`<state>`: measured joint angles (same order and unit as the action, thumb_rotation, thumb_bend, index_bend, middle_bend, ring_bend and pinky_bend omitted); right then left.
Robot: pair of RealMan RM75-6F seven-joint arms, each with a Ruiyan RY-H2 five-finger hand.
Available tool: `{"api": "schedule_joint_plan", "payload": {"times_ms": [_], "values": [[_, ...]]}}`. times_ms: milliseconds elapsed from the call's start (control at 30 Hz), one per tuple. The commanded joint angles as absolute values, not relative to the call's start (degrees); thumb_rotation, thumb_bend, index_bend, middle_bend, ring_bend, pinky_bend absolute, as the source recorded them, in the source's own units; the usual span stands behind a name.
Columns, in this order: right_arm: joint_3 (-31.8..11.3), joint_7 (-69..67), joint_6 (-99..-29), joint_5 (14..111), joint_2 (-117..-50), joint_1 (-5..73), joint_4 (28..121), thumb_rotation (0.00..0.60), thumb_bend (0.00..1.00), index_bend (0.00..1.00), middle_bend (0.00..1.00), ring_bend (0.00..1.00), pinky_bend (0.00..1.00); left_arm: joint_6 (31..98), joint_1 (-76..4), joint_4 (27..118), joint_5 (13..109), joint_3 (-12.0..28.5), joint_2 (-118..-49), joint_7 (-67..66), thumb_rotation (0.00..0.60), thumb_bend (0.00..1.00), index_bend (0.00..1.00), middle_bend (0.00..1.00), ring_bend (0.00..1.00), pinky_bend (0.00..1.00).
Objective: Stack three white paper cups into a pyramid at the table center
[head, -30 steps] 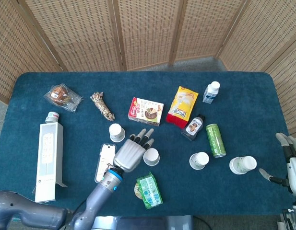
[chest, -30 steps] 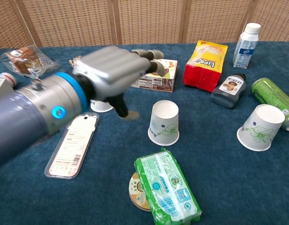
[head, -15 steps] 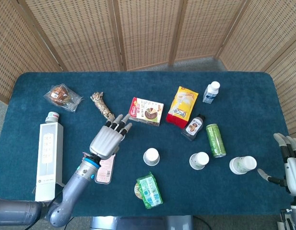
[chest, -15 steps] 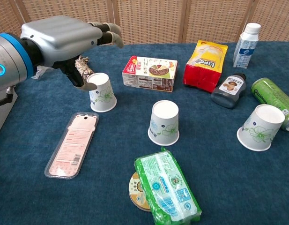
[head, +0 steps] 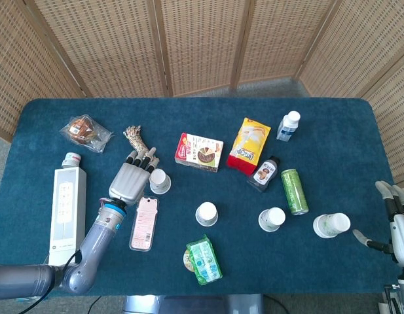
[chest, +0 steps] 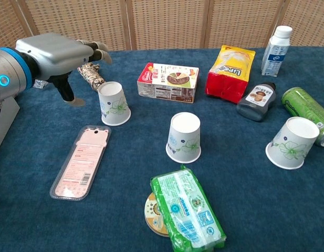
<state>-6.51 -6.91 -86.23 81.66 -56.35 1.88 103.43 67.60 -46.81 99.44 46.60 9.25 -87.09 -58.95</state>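
Left hand (chest: 56,52) hovers open, fingers spread, holding nothing, just left of leftmost cup (chest: 114,103). Middle cup (chest: 184,137) sits near table centre, third cup (chest: 291,142) further right, all upside down and apart. Right hand (head: 401,222) idles open at the table's right edge. Risk: sideways approach tips the light cup or knocks it toward the snack box (chest: 168,82).
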Motion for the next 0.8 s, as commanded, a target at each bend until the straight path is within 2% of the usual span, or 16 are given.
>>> {"api": "schedule_joint_plan", "payload": {"times_ms": [33, 300, 533, 667, 800], "values": [[-6.49, -6.90, -86.14, 81.64, -56.38, 1.91, 103.39, 0.600, 0.08, 0.00, 0.00, 0.00, 0.00, 67.34, -47.14, 98.18, 45.39, 8.95, -87.89, -58.41, 0.600, 0.26, 0.10, 0.00, 0.00, 0.14], [-6.59, -6.86, -86.15, 81.56, -56.43, 1.95, 103.32, 0.600, 0.08, 0.00, 0.00, 0.00, 0.00, 66.90, -47.66, 95.10, 44.33, 8.88, -90.57, -55.78, 0.600, 0.24, 0.09, 0.00, 0.00, 0.20], [-6.62, -6.55, -86.10, 81.51, -56.65, 2.04, 103.16, 0.600, 0.08, 0.00, 0.00, 0.00, 0.00, 67.53, -48.33, 92.78, 44.80, 8.27, -93.32, -55.45, 0.600, 0.24, 0.12, 0.01, 0.01, 0.29], [-6.60, -6.61, -86.11, 81.50, -56.66, 2.00, 103.13, 0.600, 0.08, 0.00, 0.00, 0.00, 0.00, 68.51, -48.50, 91.27, 45.67, 8.07, -95.29, -55.32, 0.600, 0.24, 0.15, 0.08, 0.10, 0.35], [-6.74, -7.05, -86.17, 81.38, -56.64, 1.99, 103.00, 0.600, 0.08, 0.00, 0.00, 0.00, 0.00, 70.37, -48.40, 89.61, 46.60, 8.11, -97.26, -55.49, 0.600, 0.26, 0.24, 0.25, 0.25, 0.42]]}}
